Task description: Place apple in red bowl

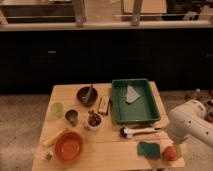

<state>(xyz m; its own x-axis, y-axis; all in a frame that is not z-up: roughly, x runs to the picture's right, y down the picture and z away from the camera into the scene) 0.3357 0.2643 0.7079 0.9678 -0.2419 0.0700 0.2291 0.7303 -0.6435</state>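
Hovering at the near right corner of the table [114, 146], my gripper [179, 148], grip state I cannot tell, has the apple [170, 153] just beside it at 8 o'clock; red bowl [56, 145] well apart at 9 o'clock.

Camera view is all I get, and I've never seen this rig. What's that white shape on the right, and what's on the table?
One camera looks down on a wooden table. The white shape is the robot's arm; its hand is at the table's front right corner, right by the apple, next to a green sponge. It isn't holding the apple. The red bowl sits front left, empty. Farther back: a green tray, a brush, smaller bowls.
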